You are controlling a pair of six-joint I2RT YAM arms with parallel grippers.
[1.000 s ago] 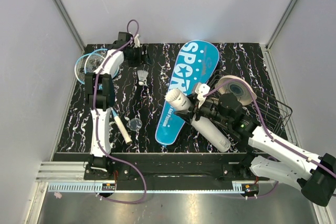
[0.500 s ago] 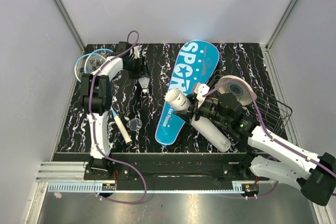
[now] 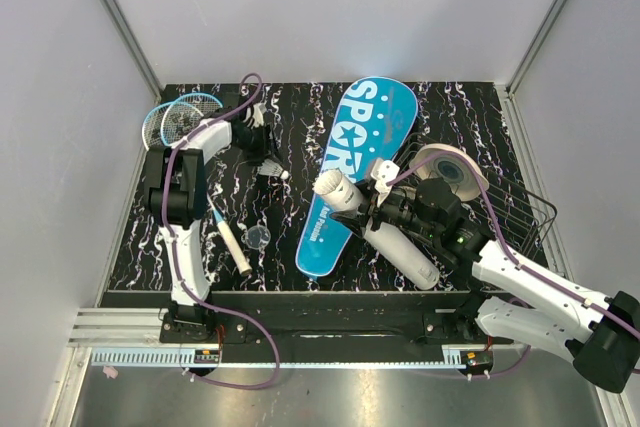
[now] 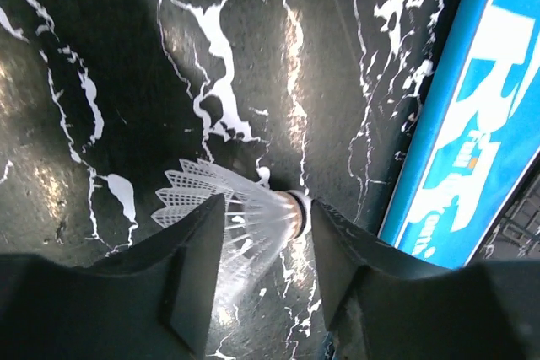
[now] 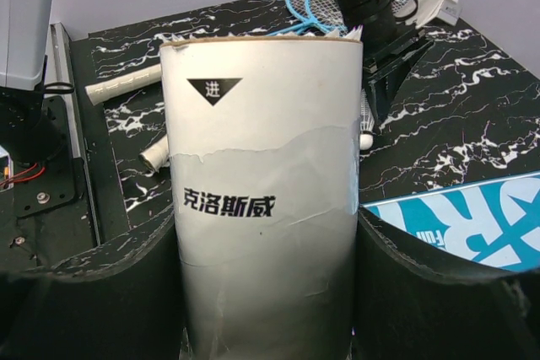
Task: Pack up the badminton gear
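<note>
Since a second ago the left gripper (image 3: 264, 151) has swung from the far edge of the table (image 3: 470, 117) toward the near side. The shuttlecock (image 3: 271, 169) has come with it and is now tipped sideways, cork to the right.

At far left two racket heads (image 3: 178, 119) overlap. Their shafts vanish under the left arm (image 3: 188, 182), and only the white handles (image 3: 234, 250) reappear nearer. In the left wrist view the fingers (image 4: 192, 280) stand narrowly apart, closing on the feather skirt, whose lower part blurs out between them. A small clear cap (image 3: 258, 237) sits beside the handles.

The blue cover (image 3: 352, 162) lies lengthways mid-table, some lettering hidden behind the tube (image 3: 338, 190). The right gripper (image 3: 366, 203) clamps the tube tilted, mouth toward the left arm. In the right wrist view the tube's base is cut off. Another white cylinder (image 3: 402, 257) lies partly under the right arm (image 3: 530, 282), which also half covers a woven disc (image 3: 447, 169) and the wire basket (image 3: 528, 212).
</note>
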